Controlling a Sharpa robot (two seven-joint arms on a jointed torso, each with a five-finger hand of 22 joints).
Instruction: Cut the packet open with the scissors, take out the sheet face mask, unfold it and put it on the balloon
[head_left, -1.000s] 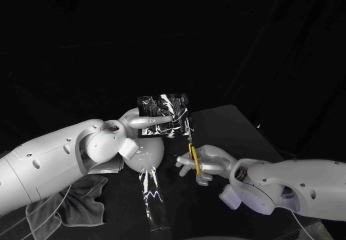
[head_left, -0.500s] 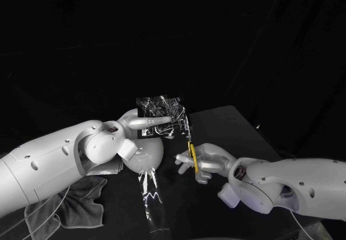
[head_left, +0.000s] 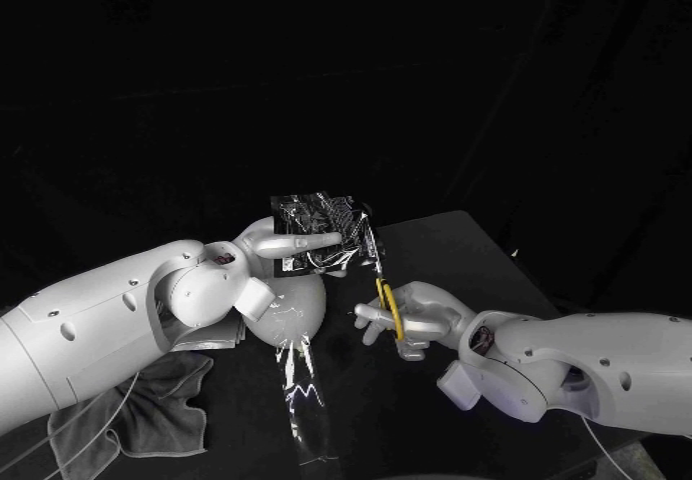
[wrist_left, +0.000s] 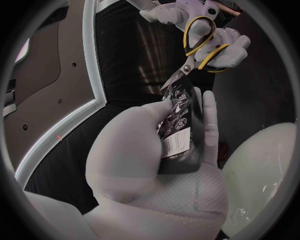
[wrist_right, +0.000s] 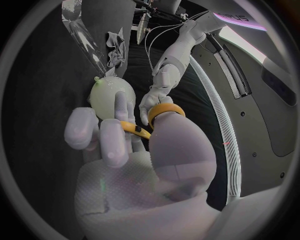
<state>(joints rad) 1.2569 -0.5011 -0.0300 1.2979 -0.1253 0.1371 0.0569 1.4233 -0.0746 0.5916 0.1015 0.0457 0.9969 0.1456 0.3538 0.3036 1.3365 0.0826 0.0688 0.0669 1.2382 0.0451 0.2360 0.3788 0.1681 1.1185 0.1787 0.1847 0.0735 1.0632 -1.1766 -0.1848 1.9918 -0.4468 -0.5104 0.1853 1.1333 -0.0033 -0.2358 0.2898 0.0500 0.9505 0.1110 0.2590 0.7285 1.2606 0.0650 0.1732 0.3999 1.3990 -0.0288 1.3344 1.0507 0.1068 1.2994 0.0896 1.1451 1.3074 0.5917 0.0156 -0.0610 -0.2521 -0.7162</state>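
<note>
With the packet (head_left: 329, 228) pinched in the left robot hand (head_left: 277, 245) above the counter (head_left: 459, 255) and the scissors (head_left: 385, 300) gripped by the right robot hand (head_left: 418, 318) at its edge, the mask inside could be nicked by too deep a cut

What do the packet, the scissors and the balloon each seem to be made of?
Packet: glossy foil or plastic film, judging by crinkled bright glints. Scissors: grey metal-looking blades, smooth yellow handles, probably plastic. Balloon: pale, smooth, softly shiny rounded skin, likely latex.
</note>
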